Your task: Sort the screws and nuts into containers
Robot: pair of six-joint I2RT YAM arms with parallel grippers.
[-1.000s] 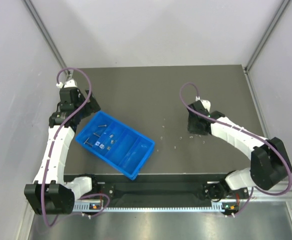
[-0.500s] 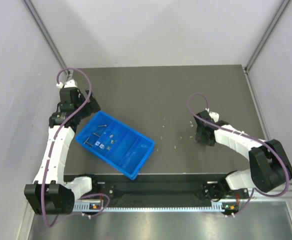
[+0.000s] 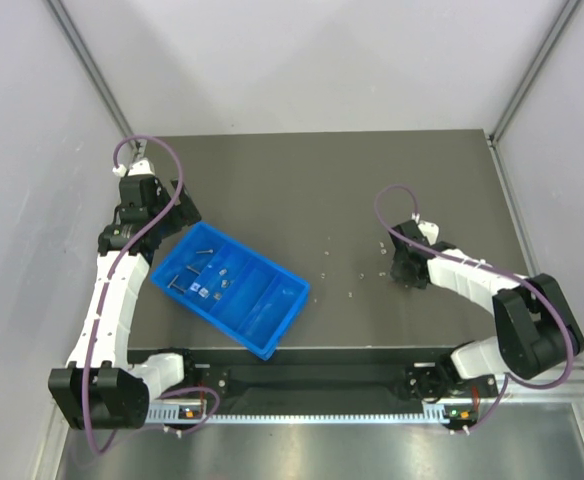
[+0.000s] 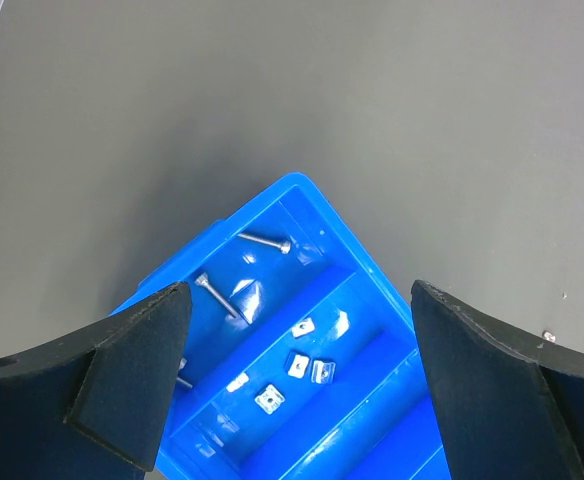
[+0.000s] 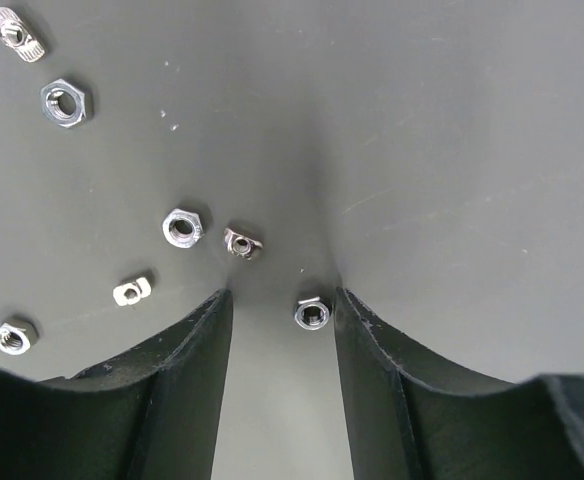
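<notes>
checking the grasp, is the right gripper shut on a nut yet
Open. The right gripper straddles a nut lying on the table, fingers apart, a clear gap beside it.

My arms (image 3: pixel 107 300): white shells, black joints; purple cable (image 3: pixel 137 139) loops off each wrist; fingers (image 4: pixel 122 380) matte black, wedge-shaped.

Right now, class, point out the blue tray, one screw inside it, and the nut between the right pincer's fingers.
blue tray (image 3: pixel 286 323), top view, outer wall
screw (image 4: pixel 264 241), left wrist view, shaft
nut (image 5: pixel 312 314), right wrist view, centre
</notes>
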